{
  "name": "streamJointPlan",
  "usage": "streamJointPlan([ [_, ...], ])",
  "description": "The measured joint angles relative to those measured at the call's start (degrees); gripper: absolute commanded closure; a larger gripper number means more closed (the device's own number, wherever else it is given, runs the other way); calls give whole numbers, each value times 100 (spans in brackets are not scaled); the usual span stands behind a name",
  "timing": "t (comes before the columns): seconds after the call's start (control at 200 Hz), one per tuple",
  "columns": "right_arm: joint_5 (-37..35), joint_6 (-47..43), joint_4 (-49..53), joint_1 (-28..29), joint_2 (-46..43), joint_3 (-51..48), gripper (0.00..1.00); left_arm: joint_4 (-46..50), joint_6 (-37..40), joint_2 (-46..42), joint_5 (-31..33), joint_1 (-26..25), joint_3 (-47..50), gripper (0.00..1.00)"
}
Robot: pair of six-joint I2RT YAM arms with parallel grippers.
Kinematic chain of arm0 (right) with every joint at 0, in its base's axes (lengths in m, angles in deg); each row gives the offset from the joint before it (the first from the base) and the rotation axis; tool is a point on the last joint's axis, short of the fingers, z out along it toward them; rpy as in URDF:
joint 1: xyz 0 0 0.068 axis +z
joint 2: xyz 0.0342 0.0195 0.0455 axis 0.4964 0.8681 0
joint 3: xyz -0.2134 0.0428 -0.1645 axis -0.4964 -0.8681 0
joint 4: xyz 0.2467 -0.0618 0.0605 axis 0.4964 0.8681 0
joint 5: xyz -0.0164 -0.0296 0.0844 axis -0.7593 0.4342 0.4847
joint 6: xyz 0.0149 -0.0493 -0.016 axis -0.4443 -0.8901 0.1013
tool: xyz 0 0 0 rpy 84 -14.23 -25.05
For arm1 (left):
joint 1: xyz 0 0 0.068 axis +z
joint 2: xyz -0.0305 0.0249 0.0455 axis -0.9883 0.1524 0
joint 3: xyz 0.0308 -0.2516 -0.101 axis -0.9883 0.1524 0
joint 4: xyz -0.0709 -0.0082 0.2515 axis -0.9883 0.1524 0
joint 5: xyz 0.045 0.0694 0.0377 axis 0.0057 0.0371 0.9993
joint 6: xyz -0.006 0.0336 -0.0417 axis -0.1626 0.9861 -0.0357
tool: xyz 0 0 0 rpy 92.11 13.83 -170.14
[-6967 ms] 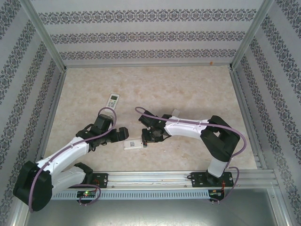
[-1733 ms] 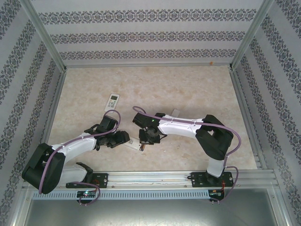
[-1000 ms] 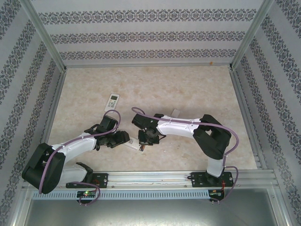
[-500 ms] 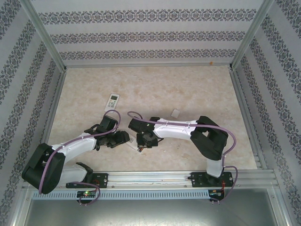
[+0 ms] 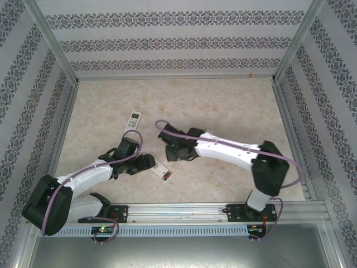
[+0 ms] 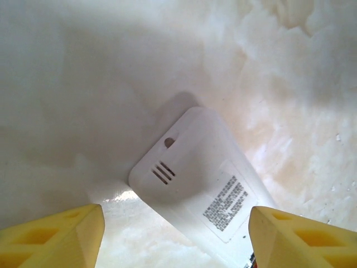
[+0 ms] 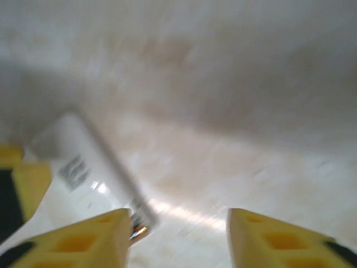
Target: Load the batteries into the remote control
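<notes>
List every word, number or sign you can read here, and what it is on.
Sticker on the back of the white remote: lines of print, too small to read.
Same sticker, right wrist view: blurred, unreadable.
Second remote, face up, top view: markings too small to read.
No legible text anywhere.

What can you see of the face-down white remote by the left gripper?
The white remote looks like smooth plastic and lies flat, back up, on the table, slanted between the arms. Its back shows a small hole, three short slots and a printed label. A dark coppery bit sits at its near end. The left gripper straddles it, jaws open.
</notes>
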Motion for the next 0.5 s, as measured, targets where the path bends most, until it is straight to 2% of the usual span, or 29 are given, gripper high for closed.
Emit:
streamJointPlan([
  [0.035, -146, -457, -118, -238, -173, -109, 15, 44, 37, -127, 66, 0, 0, 26],
  [0.115, -267, -1587, -205, -745, -280, -232, 3, 120, 107, -380, 199, 0, 0, 23],
  [0.23, -483, -2966, 9, -1405, 398, 31, 3, 221, 157, -664, 372, 0, 0, 21],
  [0.285, -553, -3222, 304, -1681, 1005, 415, 8, 245, 179, -741, 428, 0, 0, 20],
  [0.375, -568, -3442, 522, -1980, 1825, 970, 7, 264, 216, -778, 525, 0, 0, 19],
  [0.5, -546, -3976, 501, -2059, 1917, 852, 3, 278, 238, -761, 566, 2, 0, 18],
])
